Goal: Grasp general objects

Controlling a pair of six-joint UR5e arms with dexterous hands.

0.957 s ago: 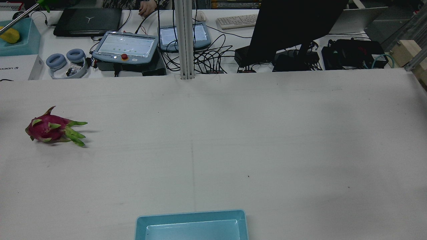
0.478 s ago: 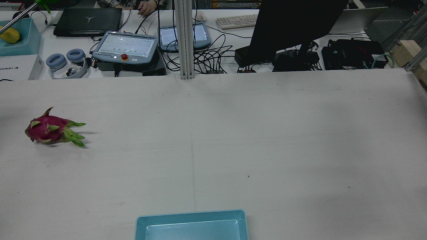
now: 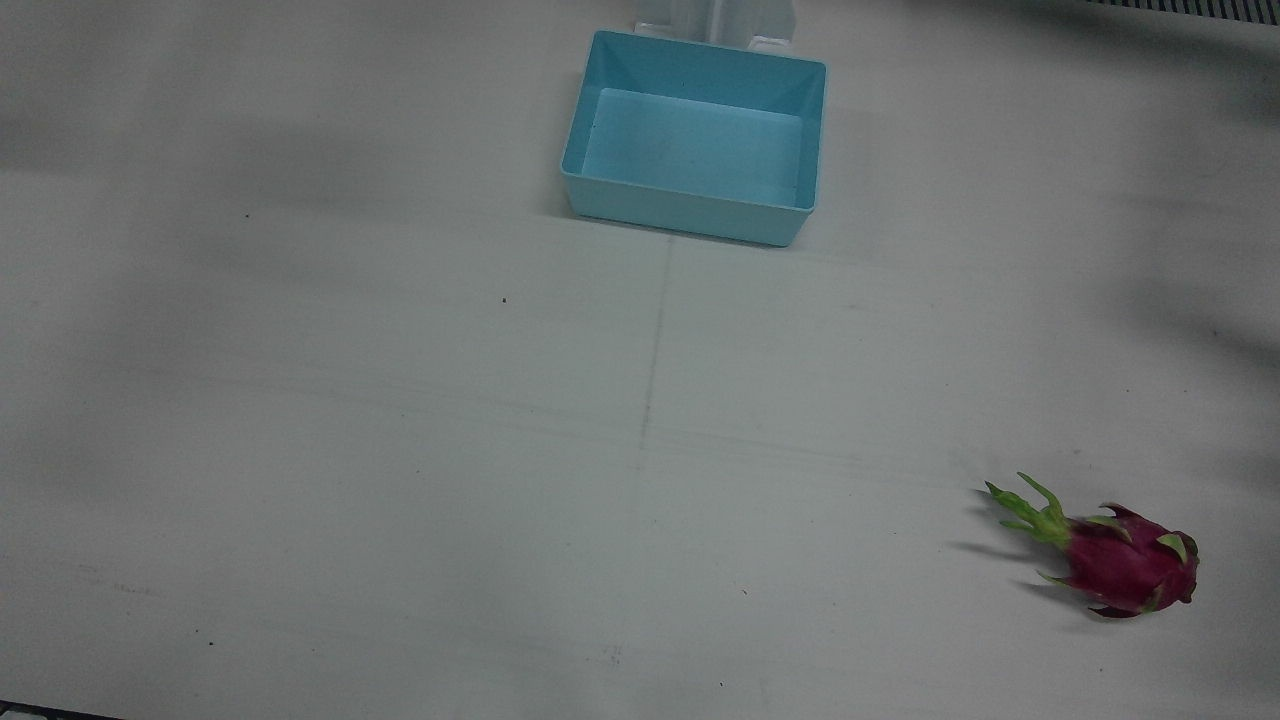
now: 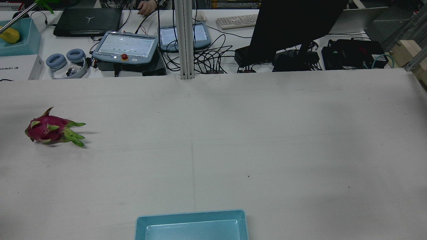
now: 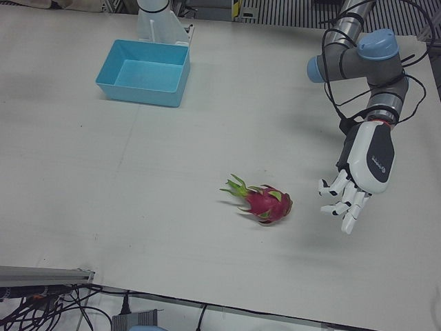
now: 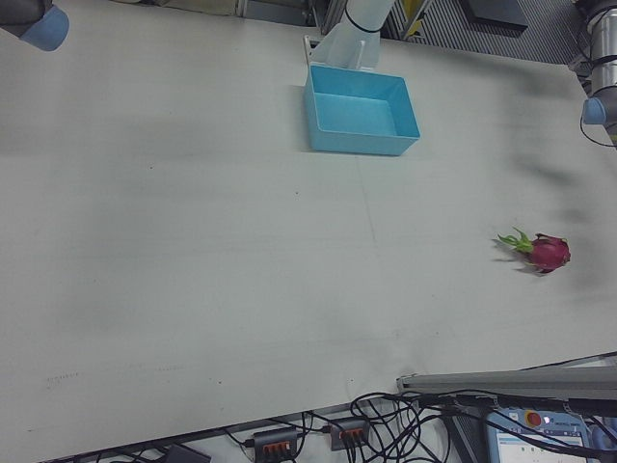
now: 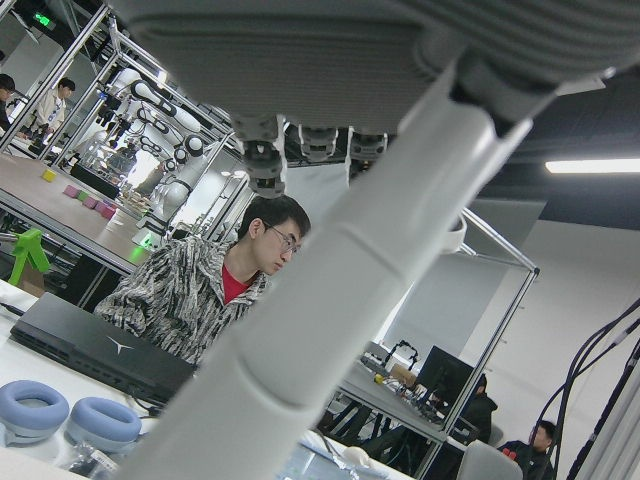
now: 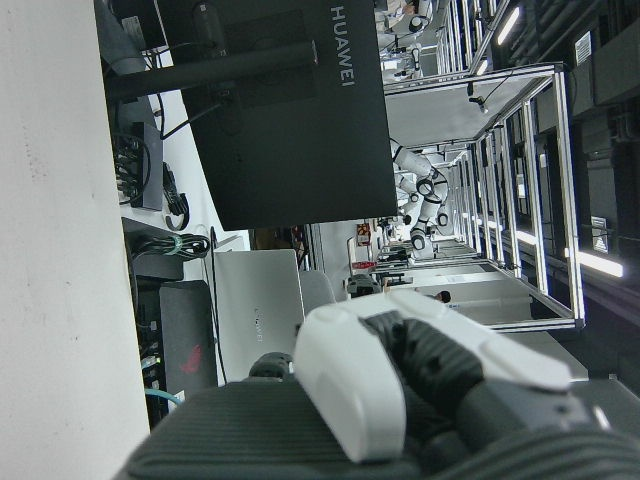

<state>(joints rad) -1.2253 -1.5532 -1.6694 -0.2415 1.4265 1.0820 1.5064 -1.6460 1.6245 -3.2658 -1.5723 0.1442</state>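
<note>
Your left hand [image 5: 358,176] hangs fingers spread, empty, at 3 o'clock of dragon fruit [image 5: 265,203]; right hand's [image 8: 420,385] state unclear.

- Dragon fruit [image 5: 266,204]: magenta skin, green scale tips, lying on its side, leafy end pointing away from the left hand [image 5: 358,178], which is near but apart.
</note>
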